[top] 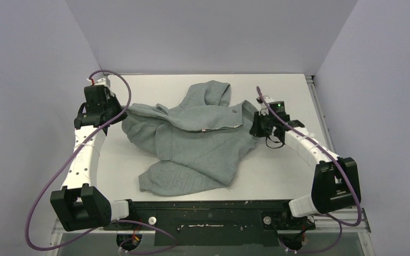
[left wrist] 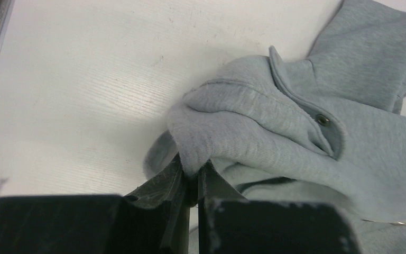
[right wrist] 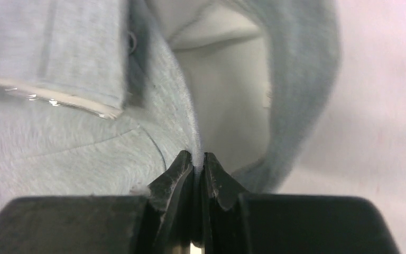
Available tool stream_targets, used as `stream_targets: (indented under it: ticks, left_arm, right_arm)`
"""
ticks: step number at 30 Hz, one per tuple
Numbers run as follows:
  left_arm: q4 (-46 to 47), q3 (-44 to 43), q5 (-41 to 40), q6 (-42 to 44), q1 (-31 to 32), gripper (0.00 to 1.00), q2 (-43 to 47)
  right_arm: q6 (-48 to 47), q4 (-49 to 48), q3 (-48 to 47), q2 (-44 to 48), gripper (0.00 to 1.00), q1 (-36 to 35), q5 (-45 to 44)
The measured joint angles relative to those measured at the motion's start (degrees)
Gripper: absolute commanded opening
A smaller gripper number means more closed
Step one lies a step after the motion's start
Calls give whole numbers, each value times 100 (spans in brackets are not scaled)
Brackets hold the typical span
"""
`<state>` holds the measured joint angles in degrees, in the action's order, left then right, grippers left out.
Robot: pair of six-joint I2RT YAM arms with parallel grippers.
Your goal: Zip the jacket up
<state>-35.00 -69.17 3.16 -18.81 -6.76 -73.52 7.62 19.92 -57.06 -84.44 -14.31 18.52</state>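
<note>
two arms hold one jacket (top: 197, 144), which lies crumpled in a heap on the middle of the white counter (top: 283, 176). the left arm (top: 85, 154) reaches to the garment's left edge. the left jaws are clamped tight on a fold of grey fabric there, and a small metal snap (left wrist: 322, 119) sits on a flap just beyond that fold. the right arm (top: 309, 146) meets the garment's right edge, where the right jaws are pinched together on a thin edge of cloth. a pale zipper tape (right wrist: 58, 98) runs along a folded panel to the left of that grip. between the two grips the jacket's upper edge runs unevenly, with a part sticking out toward the back.
</note>
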Motion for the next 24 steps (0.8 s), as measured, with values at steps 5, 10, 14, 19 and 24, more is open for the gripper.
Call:
stream_targets:
  ticks: [5, 10, 14, 19, 24]
  left_arm:
    - [-68, 2, -46, -22, 2, 0, 0]
    - [-79, 72, 111, -26, 0, 0, 0]
    - [57, 269, 317, -35, -24, 0, 2]
    - [179, 533, 463, -48, -48, 0, 39]
    - [208, 658, 511, -52, -48, 0, 98]
  right_arm:
    - [925, -210, 1174, 752, 10, 579, -219]
    - [1274, -280, 1405, 922, 35, 614, -155]
    - [1246, -201, 1303, 922, 54, 651, -33]
    - [1003, 31, 592, 925, 60, 678, 389]
    - [984, -66, -44, 968, 58, 678, 938]
